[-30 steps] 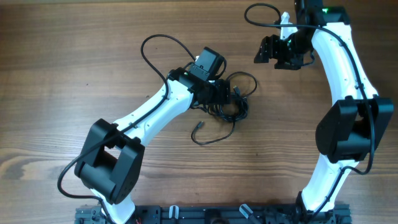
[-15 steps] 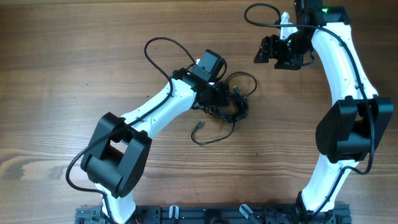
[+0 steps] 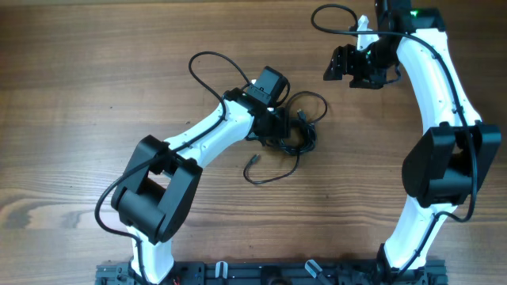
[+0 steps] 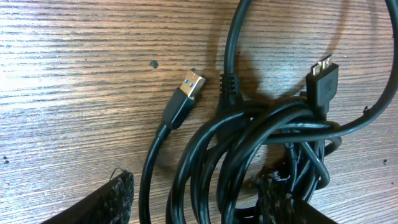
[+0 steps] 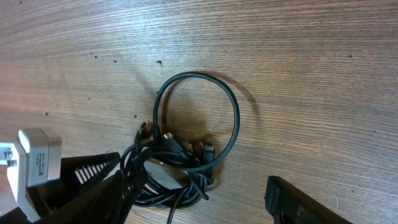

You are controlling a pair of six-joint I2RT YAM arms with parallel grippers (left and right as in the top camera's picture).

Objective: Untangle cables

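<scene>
Locate cables (image 3: 299, 133): black tangle on tabletop (image 3: 95, 95), near centre. Loose tail (image 3: 265, 172) trails toward 7 o'clock. In your left wrist view, left gripper (image 4: 196, 196) straddles bundle: fingers (image 4: 118, 199) spread, strands between them, one pad clear of cords, nothing clamped. USB plug (image 4: 186, 93) lies flat at 11 o'clock of bundle, second plug (image 4: 323, 71) at 1 o'clock. Right gripper (image 3: 333, 65) sits at 2 o'clock from tangle, fingers spread, holding nothing.

left gripper (image 4: 196, 202) spread, right gripper (image 5: 193, 186) spread
</scene>
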